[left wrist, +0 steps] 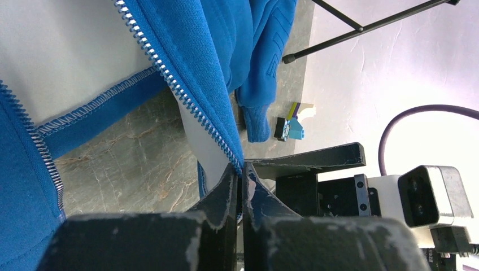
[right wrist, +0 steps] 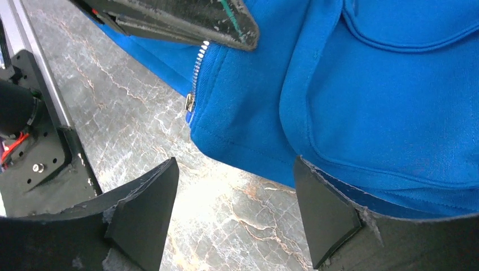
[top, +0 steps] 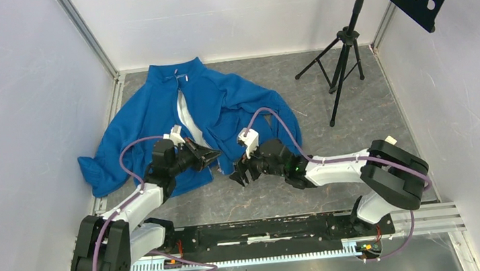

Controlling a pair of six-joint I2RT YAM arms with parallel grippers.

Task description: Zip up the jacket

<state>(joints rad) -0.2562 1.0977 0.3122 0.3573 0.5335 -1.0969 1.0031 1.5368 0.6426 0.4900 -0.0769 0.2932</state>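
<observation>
Fleece fills the far-left half of the worktop [top: 356,131]: the blue jacket [top: 221,104] lies spread on its back, collar at the far side, hem toward the arm bases, its front open so that a strip of pale lining [top: 186,117] shows down the middle. The left end effector [top: 211,155] has its 2 fingers pressed together, and in its own wrist view they pinch the bottom end of the zipper teeth [left wrist: 181,93] on the scene-right front panel, just above the hem. The right end effector [top: 241,174] sits just near and right of that spot with its fingers spread wide and nothing between them; from its wrist camera we see only bare marble inside the gap, with the hem touching or passing under the right-hand finger. The slider [right wrist: 191,103] hangs at the foot of the teeth, just far and left of the right end effector's open gap and directly below the left end effector's fingertip. The zipper's long axis runs from there away toward the collar, leaning a little left. We judge that the left arm is the nearer one and already anchors this edge, so the next move turns on bringing the right end effector in to close on this same panel's bottom corner by the slider, before the left one lets go.
</observation>
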